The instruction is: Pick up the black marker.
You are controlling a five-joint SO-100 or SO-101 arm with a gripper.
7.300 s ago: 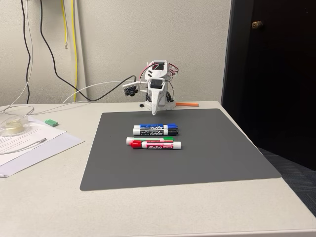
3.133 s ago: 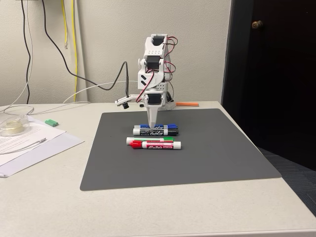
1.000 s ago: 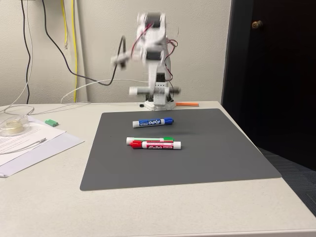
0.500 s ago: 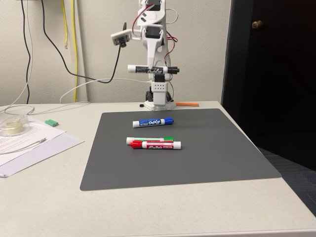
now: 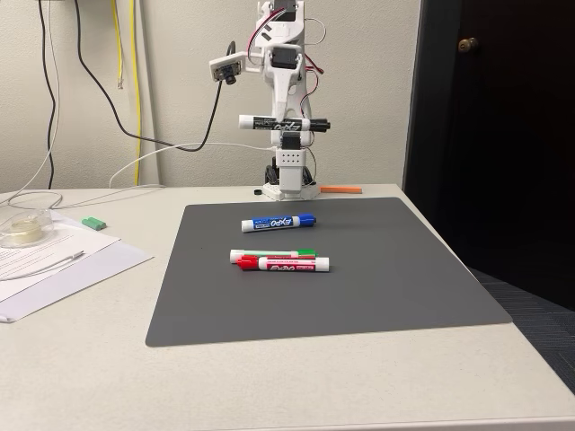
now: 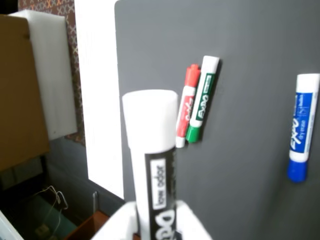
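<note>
The black marker (image 6: 150, 165) stands up in the middle of the wrist view, big and close. The white gripper (image 6: 156, 227) is closed around its lower part. Far below lies a grey mat (image 6: 250, 50). On it the red marker (image 6: 184, 107) and green marker (image 6: 202, 98) touch side by side. The blue marker (image 6: 301, 127) lies apart at the right.

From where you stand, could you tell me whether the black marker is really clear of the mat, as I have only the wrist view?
Observer: Yes. In the fixed view the hand holds the black marker high above the grey mat.
Operator: Thank you. Is it level?
Observer: Roughly level, gripped near its middle, with the black cap at the right in that view.
Operator: And where is it relative to the arm?
Observer: It appears to be above the arm's base, at the mat's far edge.
</note>
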